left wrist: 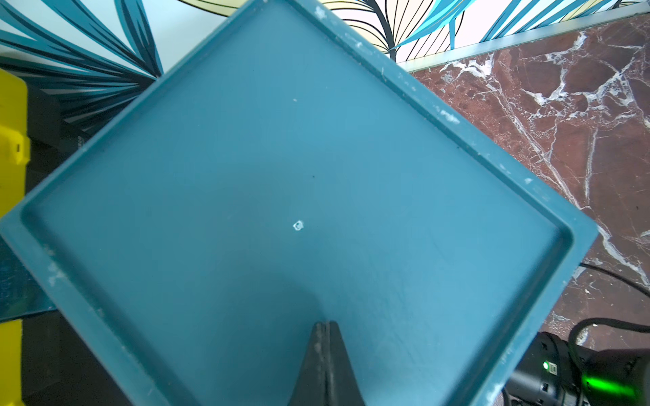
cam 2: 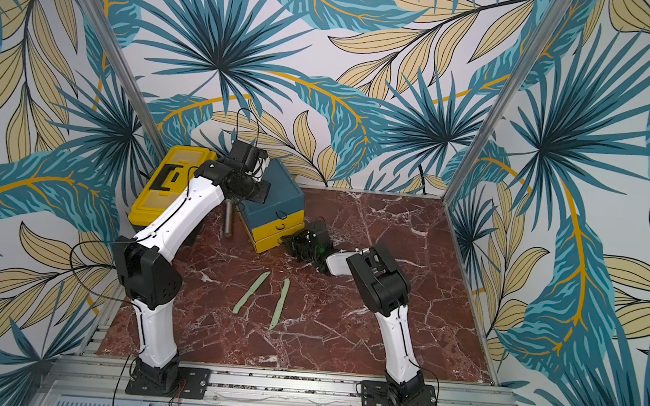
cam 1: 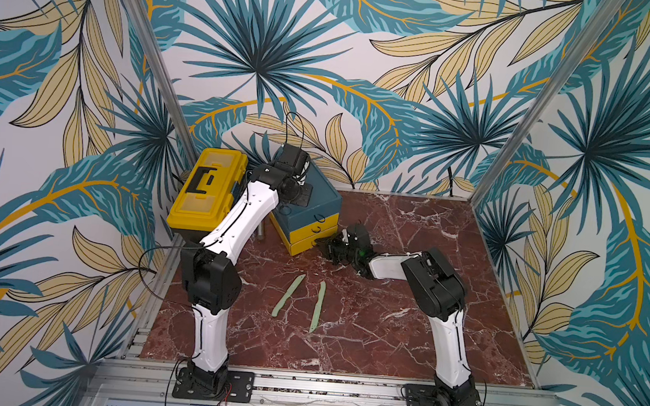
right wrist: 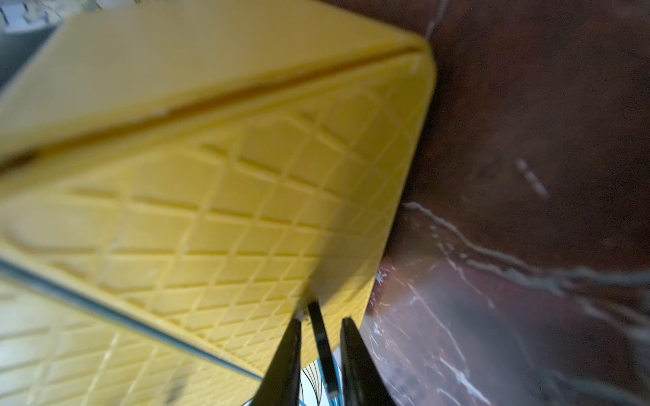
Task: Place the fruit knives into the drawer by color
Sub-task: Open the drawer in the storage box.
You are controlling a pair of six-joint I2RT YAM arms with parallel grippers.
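Note:
Two pale green fruit knives (cam 1: pixel 288 296) (cam 1: pixel 318 307) lie side by side on the red marble, in both top views (cam 2: pixel 251 292) (cam 2: pixel 280 304). The drawer (cam 1: pixel 325 202) (cam 2: pixel 282 198) is a teal chest with yellow fronts at the back left. My left gripper (left wrist: pixel 325 325) is shut with nothing in it, its tips at the chest's recessed top (left wrist: pixel 299 158); I cannot tell if they touch. My right gripper (right wrist: pixel 323 318) (cam 1: pixel 322 247) is at the lower yellow drawer front (right wrist: pixel 246 211). Its fingers have closed in on the black loop pull (right wrist: pixel 318 334), which stands between them.
A yellow toolbox (cam 1: pixel 207 190) with a black handle stands left of the chest, under my left arm. A grey metal cylinder (cam 1: pixel 260 232) stands upright between them. Patterned walls close in the back and both sides.

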